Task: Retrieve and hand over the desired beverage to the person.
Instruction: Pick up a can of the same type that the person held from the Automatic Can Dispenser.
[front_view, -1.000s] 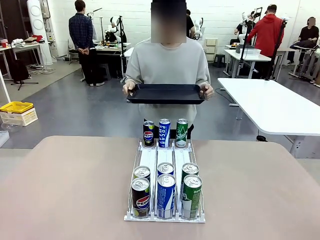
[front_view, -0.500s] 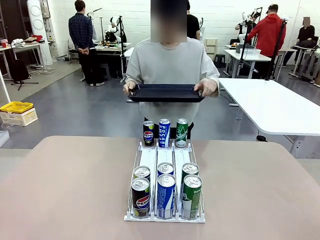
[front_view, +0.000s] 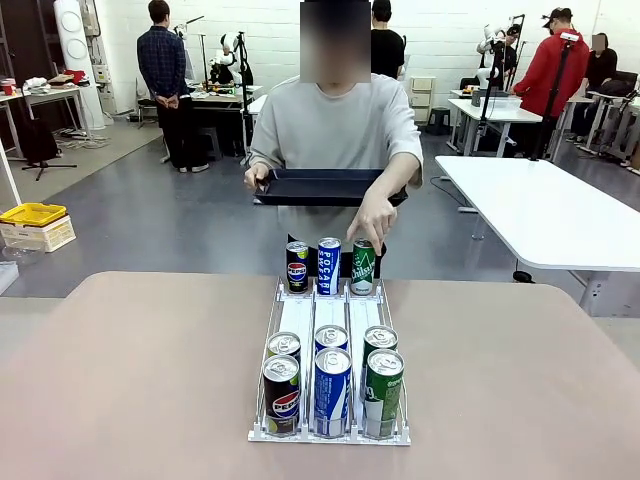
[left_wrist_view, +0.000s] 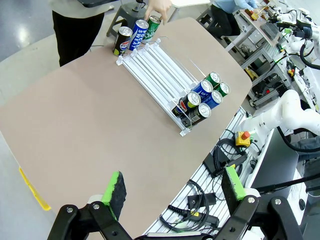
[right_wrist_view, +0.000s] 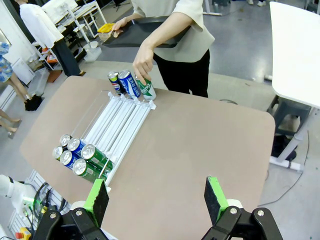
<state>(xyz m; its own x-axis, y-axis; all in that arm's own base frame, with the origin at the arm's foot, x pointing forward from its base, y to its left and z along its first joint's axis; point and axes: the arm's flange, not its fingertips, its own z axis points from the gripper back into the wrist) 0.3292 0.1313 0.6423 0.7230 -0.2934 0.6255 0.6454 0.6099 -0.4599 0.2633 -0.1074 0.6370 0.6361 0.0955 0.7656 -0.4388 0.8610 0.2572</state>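
Observation:
The person (front_view: 335, 125) stands at the far side of the table and holds a dark tray (front_view: 325, 187) with one hand. The other hand (front_view: 372, 222) reaches down onto the green can (front_view: 363, 267) at the far end of the white can rack (front_view: 298, 318). Beside that can stand a Pepsi can (front_view: 297, 267) and a blue Pocari can (front_view: 329, 266). At the rack's near end each lane holds two cans: Pepsi (front_view: 281, 395), blue (front_view: 332, 390), green (front_view: 383, 392). My left gripper (left_wrist_view: 174, 187) hovers open high above the table, far from the rack (left_wrist_view: 160, 65). My right gripper (right_wrist_view: 156, 200) is open too, well above the rack (right_wrist_view: 122, 120).
The brown table (front_view: 130, 360) has broad free room on both sides of the rack. A white table (front_view: 540, 215) stands at the back right. Cables and a red stop button (left_wrist_view: 242, 137) lie beyond the table's near edge. Other people stand far behind.
The person's hand on the picture's right let go of the tray and came down to the green can at the rack's far end. The tray stays held by the other hand.

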